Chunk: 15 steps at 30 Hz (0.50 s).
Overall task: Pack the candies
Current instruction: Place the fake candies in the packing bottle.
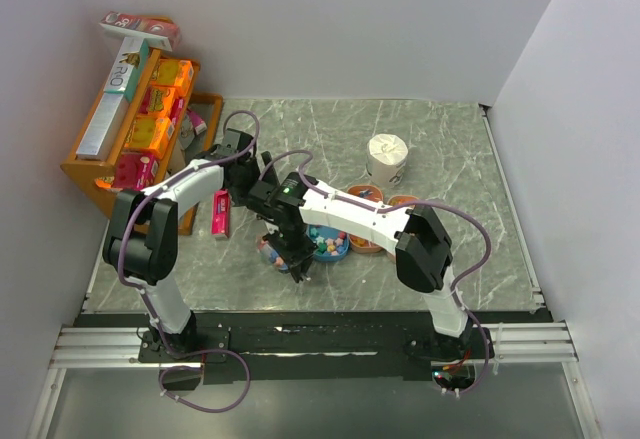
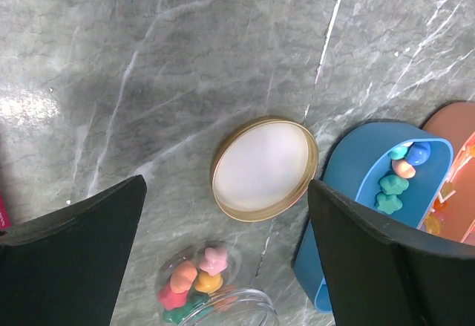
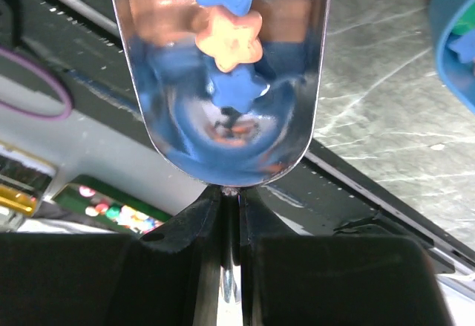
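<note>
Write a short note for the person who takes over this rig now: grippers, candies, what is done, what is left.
Left gripper: open, empty, above the lid, which lies off the jar.
Right gripper: shut on the handle of a metal scoop carrying a few star candies.
Other candies: some in the jar, more in the blue bowl.
Done: some candies packed.
Left: probably tip the scoop into the jar, move the rest, fit the lid.

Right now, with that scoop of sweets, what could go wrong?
The scoop held by the right end effector carries loose star candies that could slide off if it tilts. The clear jar is a small target; some might miss and scatter. Nothing steadies the jar; the left end effector is open, so a bump might shift it.
</note>
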Motion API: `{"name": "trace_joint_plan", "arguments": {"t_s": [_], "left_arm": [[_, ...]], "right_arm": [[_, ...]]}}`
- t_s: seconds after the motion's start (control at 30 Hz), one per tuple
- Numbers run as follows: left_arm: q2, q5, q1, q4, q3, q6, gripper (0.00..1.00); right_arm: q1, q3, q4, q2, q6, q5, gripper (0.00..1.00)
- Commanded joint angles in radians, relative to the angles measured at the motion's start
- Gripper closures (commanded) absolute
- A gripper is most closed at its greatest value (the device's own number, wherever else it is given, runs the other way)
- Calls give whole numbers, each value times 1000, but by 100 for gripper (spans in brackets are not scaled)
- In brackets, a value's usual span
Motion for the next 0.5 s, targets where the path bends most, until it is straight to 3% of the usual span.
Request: {"name": "trace_joint_plan", "arguments": {"t_s": [0.0, 0.47], "left_arm": [[-11, 26, 6, 8, 37, -4, 4], [0, 31, 12, 8, 33, -6, 4]], "right_arm": [[-3, 62, -127, 3, 6, -47, 100], [-43, 82, -187, 10, -2, -115, 100]]}}
